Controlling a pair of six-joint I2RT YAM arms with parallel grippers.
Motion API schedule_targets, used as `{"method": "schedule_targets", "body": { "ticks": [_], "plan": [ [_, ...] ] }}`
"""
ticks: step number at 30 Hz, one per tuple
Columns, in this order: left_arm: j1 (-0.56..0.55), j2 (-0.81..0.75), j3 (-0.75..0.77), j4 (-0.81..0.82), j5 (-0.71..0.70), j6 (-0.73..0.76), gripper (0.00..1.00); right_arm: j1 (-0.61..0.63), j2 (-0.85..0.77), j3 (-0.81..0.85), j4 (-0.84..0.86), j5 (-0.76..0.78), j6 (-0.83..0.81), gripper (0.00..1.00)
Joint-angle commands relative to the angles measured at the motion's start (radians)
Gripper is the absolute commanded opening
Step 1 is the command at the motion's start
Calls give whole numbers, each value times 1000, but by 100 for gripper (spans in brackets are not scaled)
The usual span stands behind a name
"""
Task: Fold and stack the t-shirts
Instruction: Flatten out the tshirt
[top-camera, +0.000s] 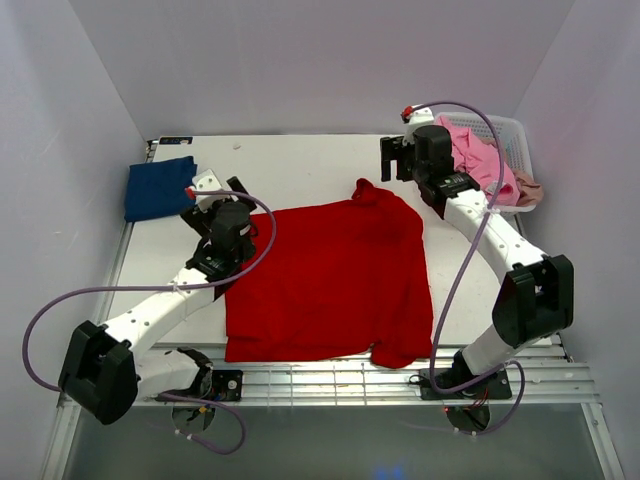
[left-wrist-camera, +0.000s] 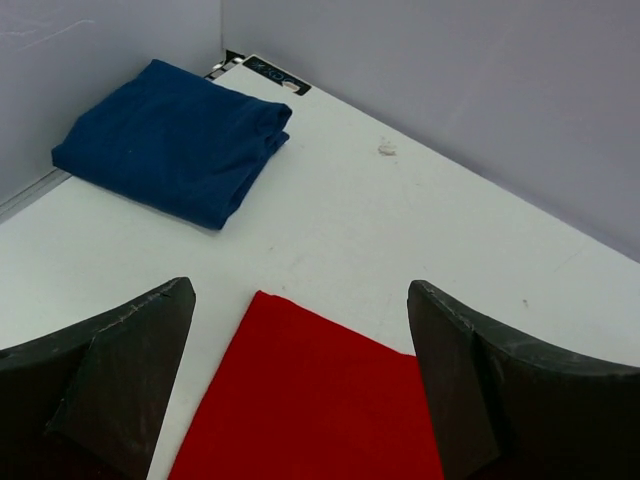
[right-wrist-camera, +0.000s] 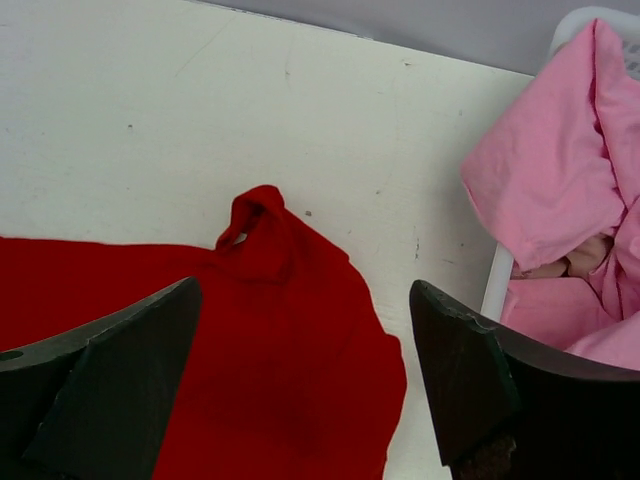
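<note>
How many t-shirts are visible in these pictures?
4: bright red cloth shirt spread centrally; folded navy blue shirt, far left corner; pink shirt and a beige one in the white plastic lattice basket, which may hide more.

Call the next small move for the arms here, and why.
Probably lower both open grippers to pinch the far edge of the red shirt. It lies spread out, unfolded; the left gripper hangs over its far left corner, the right gripper over the bunched far right corner. The navy shirt is already folded.
</note>
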Motion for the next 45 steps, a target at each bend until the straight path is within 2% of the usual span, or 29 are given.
{"method": "schedule_targets", "body": {
  "ticks": [1,5,9,11,12,13,16,23,41,45],
  "plan": [
    [3,-62,51,30,61,-47,98,-1,-91,-65,149,22,-60,90],
    [3,-42,50,20,257,-73,98,-3,-47,-103,152,31,-64,91],
    [4,50,60,-26,297,-72,98,-6,74,-50,154,25,-56,98],
    [16,102,67,-36,322,-70,95,-12,169,-5,141,14,-53,90],
    [24,114,64,-38,351,-78,92,-12,202,48,132,11,-53,84],
    [38,125,61,-38,363,-85,87,-12,234,76,105,8,-56,73],
    [62,153,54,-40,397,-102,83,-12,370,165,85,-18,-67,59],
    [69,159,18,-41,405,-105,83,-12,538,317,86,-92,-79,58],
    [108,279,-16,-59,425,-150,82,-12,714,500,6,-208,-42,54],
    [118,260,-24,-59,425,-153,82,-11,722,495,-20,-196,-41,49]
  ]
}}
